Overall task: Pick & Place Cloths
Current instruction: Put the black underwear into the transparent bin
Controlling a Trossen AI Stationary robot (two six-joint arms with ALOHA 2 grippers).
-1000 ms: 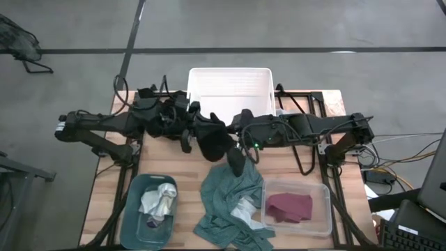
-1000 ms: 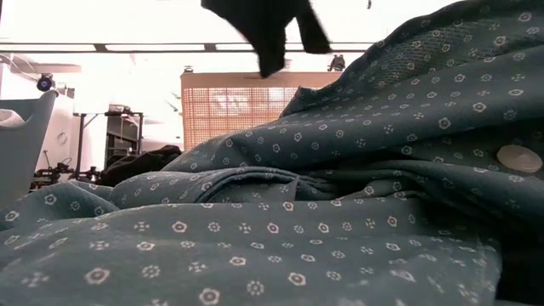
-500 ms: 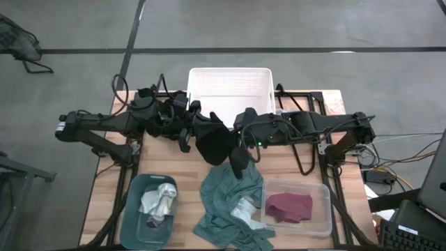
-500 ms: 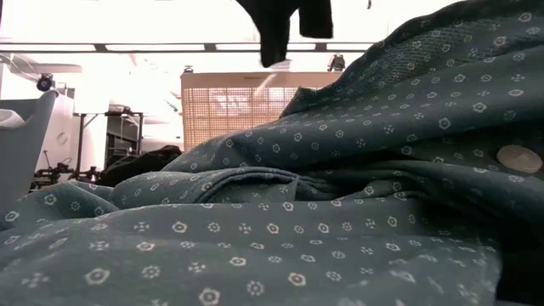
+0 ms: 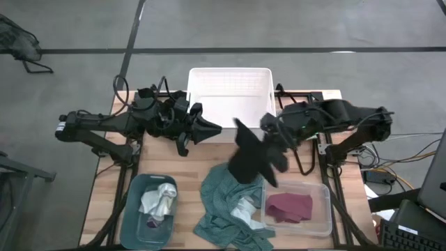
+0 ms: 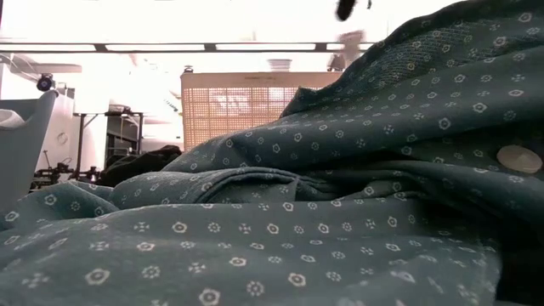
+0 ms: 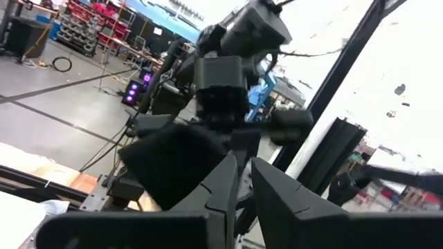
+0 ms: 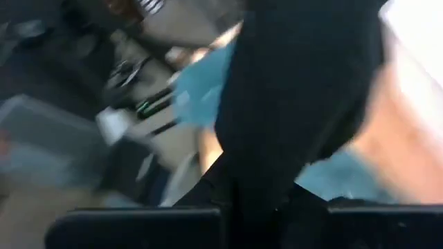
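We see the right gripper [image 5: 273,137] clamped on a black cloth [image 5: 252,157], held above the table [image 5: 306,167] near its middle. The cloth hangs from the gripper and spreads toward the front of the table, over the rear edge of the teal-green patterned garment [image 5: 226,202] and beside the rear left corner of the clear bin [image 5: 324,209]. In the right wrist view, the black cloth [image 8: 297,97] rises from between the gripper's fingers [image 8: 138,228] and fills most of the frame.

The left gripper [image 5: 209,129] sits to the left of the black cloth, apart from it, with nothing in its grasp. In the left wrist view, its 2 fingers [image 7: 284,200] stand with a narrow gap between them and no fabric in that gap, and the right arm with the hanging black cloth [image 7: 173,162] shows farther off.

The teal-green garment lies on the table in front of both grippers, with a white-grey cloth [image 5: 244,209] resting on its right part. In the low view, the garment [image 6: 297,212] fills the foreground, and 1 pale button [image 6: 519,158] shows on it. A maroon cloth [image 5: 289,207] lies inside the clear bin, in front of the right gripper. A white-grey cloth [image 5: 159,201] lies in the teal bin [image 5: 132,226], in front of the left gripper. A white bin [image 5: 230,73] stands behind both grippers at the table's rear edge.
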